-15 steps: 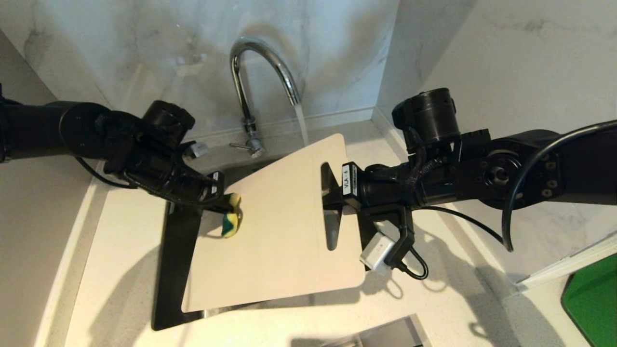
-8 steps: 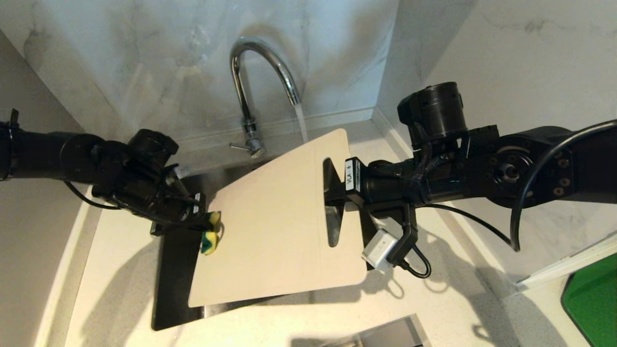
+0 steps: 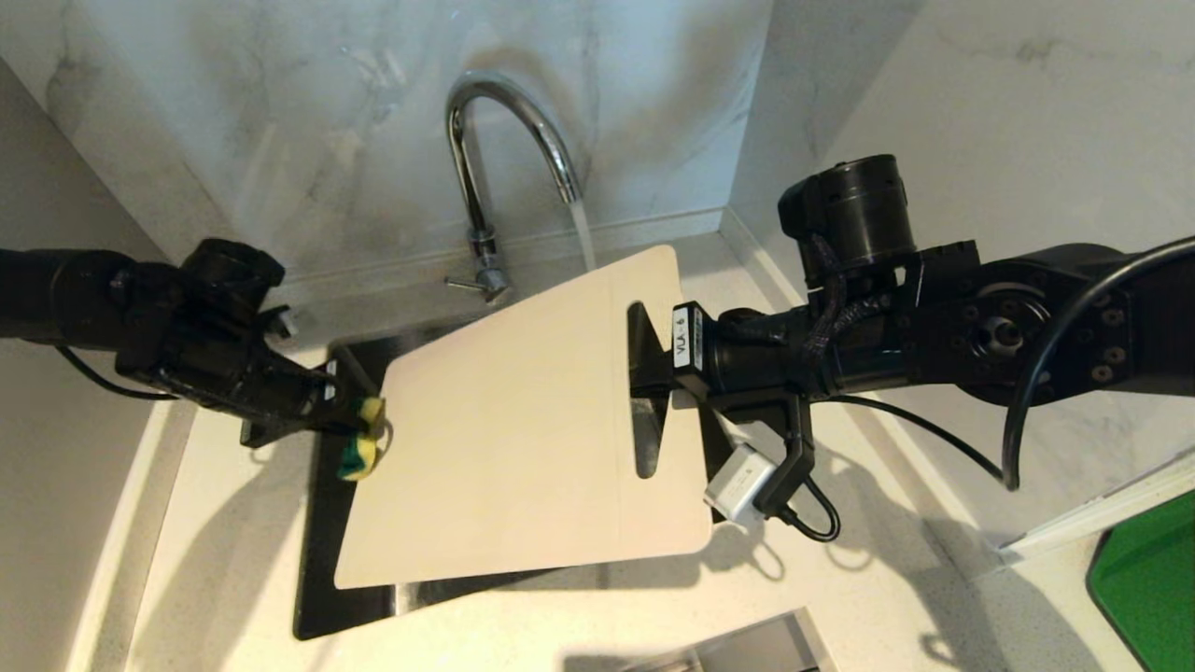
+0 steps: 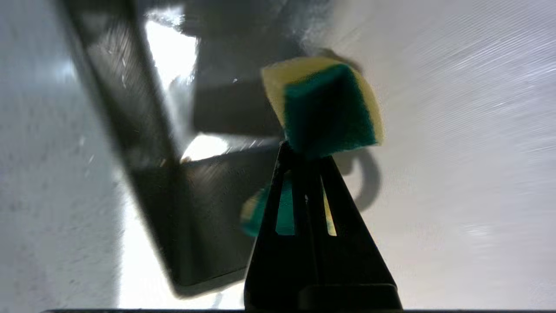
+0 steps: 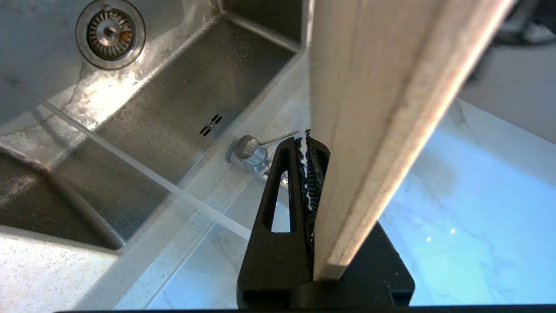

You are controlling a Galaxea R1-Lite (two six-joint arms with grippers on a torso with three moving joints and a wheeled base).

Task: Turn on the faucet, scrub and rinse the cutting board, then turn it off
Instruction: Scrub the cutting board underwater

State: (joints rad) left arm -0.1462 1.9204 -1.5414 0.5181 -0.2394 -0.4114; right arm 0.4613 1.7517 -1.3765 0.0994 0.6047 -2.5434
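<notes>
The cutting board [image 3: 509,420] hung tilted over the sink [image 3: 322,579], its slot handle toward the robot's right. The right gripper [image 3: 644,369] was clamped narrow on the board's short end at that slot. In the right wrist view one dark finger [image 5: 278,195] pressed flat against the board's face [image 5: 382,108], and the board's thick edge blocked part of the view.

The left gripper [image 3: 350,420] was pinched tight on a green-and-yellow sponge [image 3: 362,448], which sat just at the board's left edge, over the dark strip of sink showing beside the board. In the left wrist view the sponge [image 4: 325,104] bulged out past the closed fingertips, with the board's pale face behind it and the sink wall to one side; the scene there was smeared.

The faucet [image 3: 495,159] stood at the back of the sink, against the marble wall [image 3: 280,140]. A stream of water [image 3: 583,233] ran from its spout and fell behind the board's far edge. Its thin lever [image 3: 467,283] stuck out at the base. From the right wrist view the stream [image 5: 130,165] crossed in front of the wet steel basin, with the drain strainer [image 5: 110,32] beyond it.

The pale bench [image 3: 840,597] surrounded the sink. A green object [image 3: 1148,579] showed at the right edge, well apart from the work.
</notes>
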